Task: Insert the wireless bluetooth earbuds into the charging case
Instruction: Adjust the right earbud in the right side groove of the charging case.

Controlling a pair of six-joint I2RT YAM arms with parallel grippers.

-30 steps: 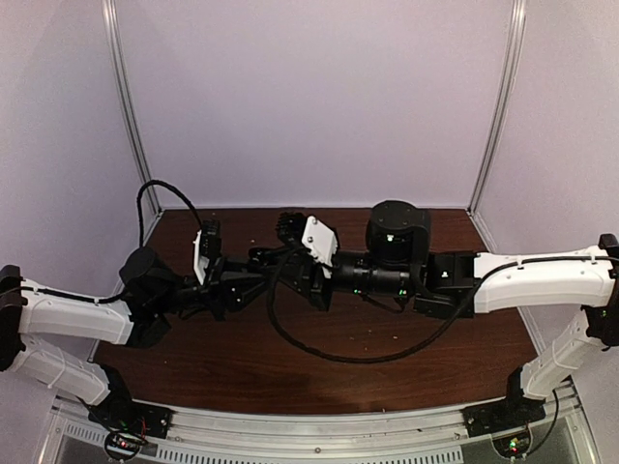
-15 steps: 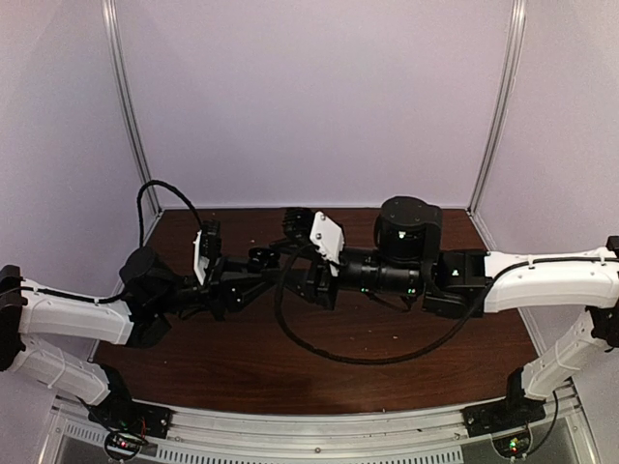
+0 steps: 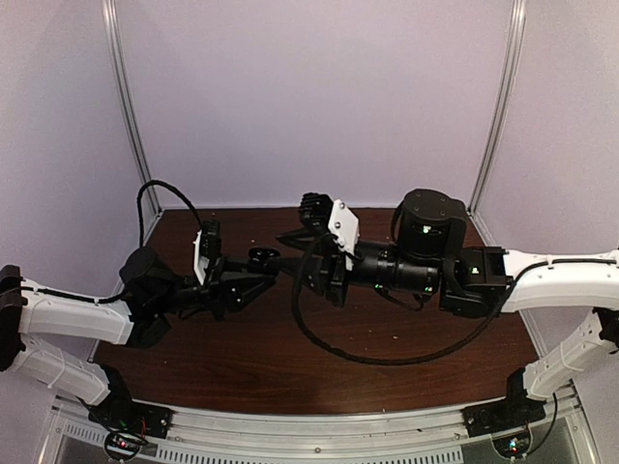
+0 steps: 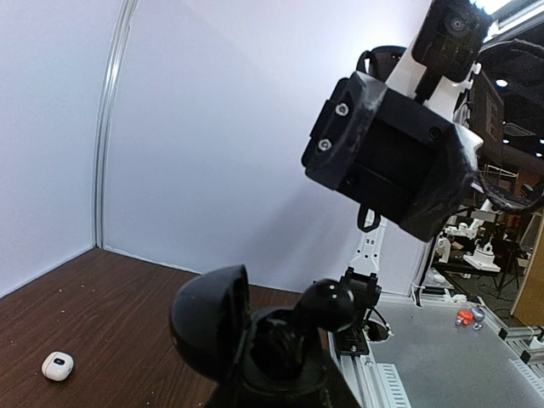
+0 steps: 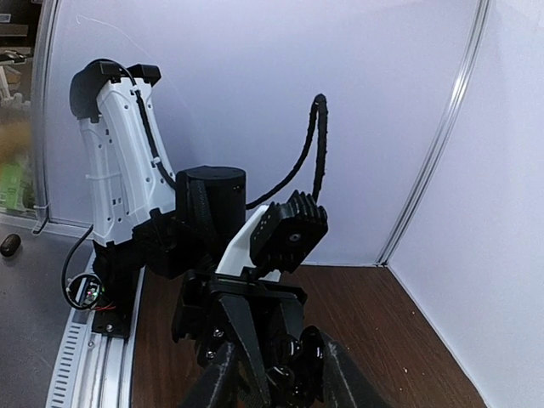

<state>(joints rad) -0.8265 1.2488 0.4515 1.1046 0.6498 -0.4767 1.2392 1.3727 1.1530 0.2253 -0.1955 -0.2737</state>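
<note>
Seating the bud squarely is the step in hand, as I judge it. Far left in the left wrist view, a small white case lies shut on the brown counter, well apart from the work. Next comes the left gripper, its jaws pressed in on the black charging case, held clear of the counter with its lid swung open to the left. At the case's right side a black earbud stands proud of its well, apparently not yet home; no other earbuds show. Right of that, the right gripper faces the case with its jaws parted, pinching nothing that I can make out. To finish well, the left arm should hold the case level and firm while the right sets one fingertip on the bud's crown and presses gently straight down. A sideways push could tip the bud out or twist the case in the grip.
</note>
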